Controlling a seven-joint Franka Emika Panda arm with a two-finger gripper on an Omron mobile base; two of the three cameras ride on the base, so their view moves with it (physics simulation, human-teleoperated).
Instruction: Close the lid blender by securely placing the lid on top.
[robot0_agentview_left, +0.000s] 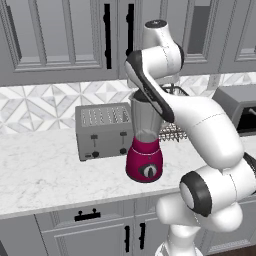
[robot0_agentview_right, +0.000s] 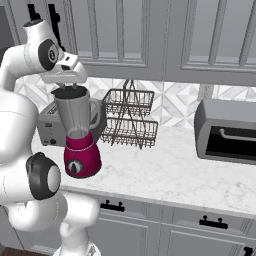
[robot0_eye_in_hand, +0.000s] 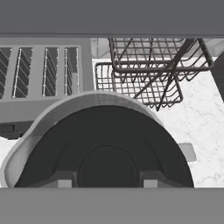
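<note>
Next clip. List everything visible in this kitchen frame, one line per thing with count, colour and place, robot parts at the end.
Tall blender with rounded magenta base and clear greyish jar: one, on the counter's front part, right of the toaster.
Dark round blender lid: one, black, at the jar's top; seating cannot be judged.
Boxy silver slot toaster: one, behind the blender, against the backsplash.
Two-tier dark wire rack: one, brown-black, right of the blender near the wall.
Grey toaster oven with dark opening: one, at the counter's right end.
White marble counter: one, above grey drawers with black handles.
Grey wall cabinets: several, above.
White Franka arm: one, bent over the blender.
Gripper: one, directly above the jar; jaws hidden.
</note>
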